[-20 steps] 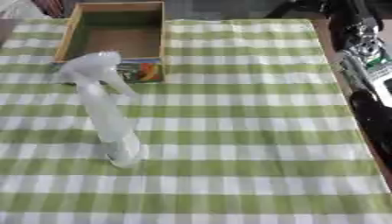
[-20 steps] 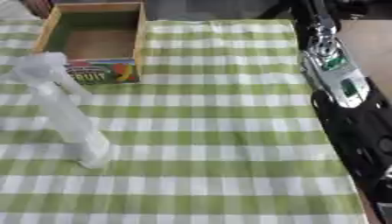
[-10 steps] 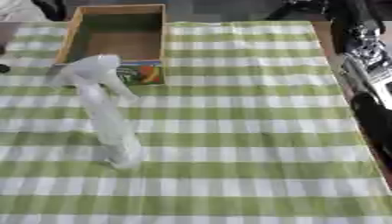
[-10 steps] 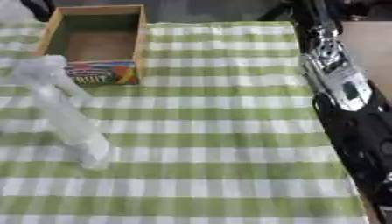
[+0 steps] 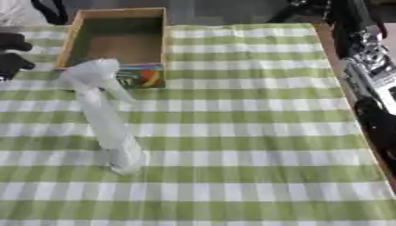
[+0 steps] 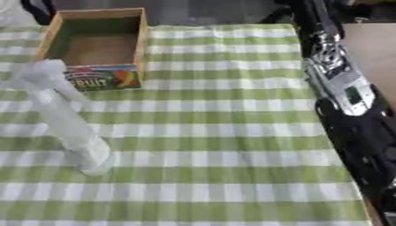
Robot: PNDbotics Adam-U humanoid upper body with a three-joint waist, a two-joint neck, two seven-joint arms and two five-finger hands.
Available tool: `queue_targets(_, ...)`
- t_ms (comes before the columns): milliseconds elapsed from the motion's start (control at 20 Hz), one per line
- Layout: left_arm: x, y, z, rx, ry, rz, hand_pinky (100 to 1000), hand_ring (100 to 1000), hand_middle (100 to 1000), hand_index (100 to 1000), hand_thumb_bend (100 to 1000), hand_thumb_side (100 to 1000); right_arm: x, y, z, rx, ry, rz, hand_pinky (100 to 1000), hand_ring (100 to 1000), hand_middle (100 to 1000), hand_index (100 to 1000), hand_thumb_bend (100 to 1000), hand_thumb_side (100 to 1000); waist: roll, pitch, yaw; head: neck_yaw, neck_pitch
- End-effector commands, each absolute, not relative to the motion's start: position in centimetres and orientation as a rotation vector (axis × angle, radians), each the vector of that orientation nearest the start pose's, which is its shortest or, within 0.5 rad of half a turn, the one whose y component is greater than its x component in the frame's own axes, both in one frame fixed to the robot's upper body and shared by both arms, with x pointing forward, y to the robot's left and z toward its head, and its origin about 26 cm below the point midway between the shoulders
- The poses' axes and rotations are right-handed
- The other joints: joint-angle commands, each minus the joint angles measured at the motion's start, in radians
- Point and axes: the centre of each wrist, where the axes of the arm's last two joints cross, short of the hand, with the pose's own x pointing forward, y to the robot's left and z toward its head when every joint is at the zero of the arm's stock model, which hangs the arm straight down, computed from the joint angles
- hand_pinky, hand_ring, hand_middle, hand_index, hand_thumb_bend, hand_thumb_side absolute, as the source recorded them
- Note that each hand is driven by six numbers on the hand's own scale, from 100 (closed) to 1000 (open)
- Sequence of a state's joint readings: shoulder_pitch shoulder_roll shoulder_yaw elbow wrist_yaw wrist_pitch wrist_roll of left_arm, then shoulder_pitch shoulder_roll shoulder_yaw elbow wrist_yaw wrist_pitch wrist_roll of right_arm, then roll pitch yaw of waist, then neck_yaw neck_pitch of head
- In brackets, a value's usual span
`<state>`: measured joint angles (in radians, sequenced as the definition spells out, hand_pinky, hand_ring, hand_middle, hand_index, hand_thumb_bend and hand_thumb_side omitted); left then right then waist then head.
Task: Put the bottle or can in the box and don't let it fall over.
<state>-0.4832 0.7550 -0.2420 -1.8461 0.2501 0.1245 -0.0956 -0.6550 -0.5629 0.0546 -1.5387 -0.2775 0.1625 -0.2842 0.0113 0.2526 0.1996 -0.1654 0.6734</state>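
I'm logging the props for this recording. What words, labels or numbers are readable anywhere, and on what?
"FRUIT", partly cut off at its left by the spray bottle, on the colourful front of the box.
Spray bottle: no readable text.
Green checked tablecloth: none.

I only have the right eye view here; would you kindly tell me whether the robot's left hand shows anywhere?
Observer: Yes, the left eye view shows the left hand as a dark shape at the picture's left edge, level with the box.
Operator: Thank you; is it touching the box or the spray bottle?
Observer: Neither. Checked cloth shows between it and the box's left wall, and the spray bottle stands upright on its own, apart from the hand.
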Motion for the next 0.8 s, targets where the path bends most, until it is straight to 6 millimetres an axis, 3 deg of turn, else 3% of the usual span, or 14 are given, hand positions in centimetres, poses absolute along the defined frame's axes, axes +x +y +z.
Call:
queue_targets(50,32.32,27.37,24.45,0.099,-1.960,-0.927,1000,748,788,873,436,665,38.86,-30.08,25.45,-0.321,-2.056,0.099,894,813,865,856,100,786,0.004,-0.018,0.000,0.002,-0.016)
queue_targets(800,31.35,26.91,23.89,0.168,-1.902,-0.980,1000,747,803,875,463,638,38.90,-29.96,25.35,-0.318,-2.052,0.108,894,813,865,856,100,787,0.001,-0.016,0.000,0.015,-0.017)
